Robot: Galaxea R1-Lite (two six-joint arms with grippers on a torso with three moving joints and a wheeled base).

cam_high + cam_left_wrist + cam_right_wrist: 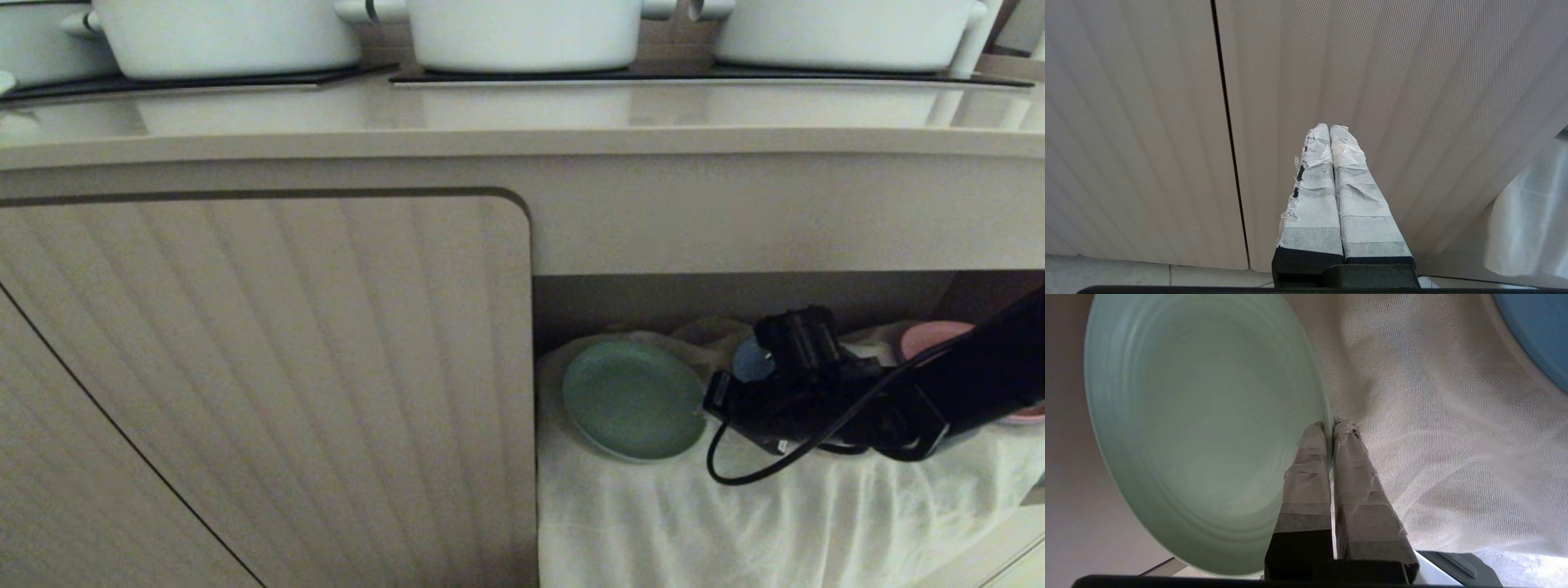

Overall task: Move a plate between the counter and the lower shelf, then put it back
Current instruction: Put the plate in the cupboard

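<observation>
The mint-green plate (629, 400) sits at the left end of the lower shelf (735, 523), over its white cloth and close to the side wall. My right gripper (707, 407) reaches in from the right and is shut on the plate's right rim. In the right wrist view the rim of the plate (1200, 416) is pinched between the taped fingers of the right gripper (1331, 425). I cannot tell whether the plate rests on the cloth or hangs just above it. The counter (522, 122) runs above. My left gripper (1329, 127) is parked and shut, facing the ribbed door.
A blue plate (749, 359) and a pink plate (931, 335) lie behind my right arm in the niche. The ribbed cabinet door (261, 367) closes off the left. White pots (522, 33) stand on black hob panels (204, 82) on the counter.
</observation>
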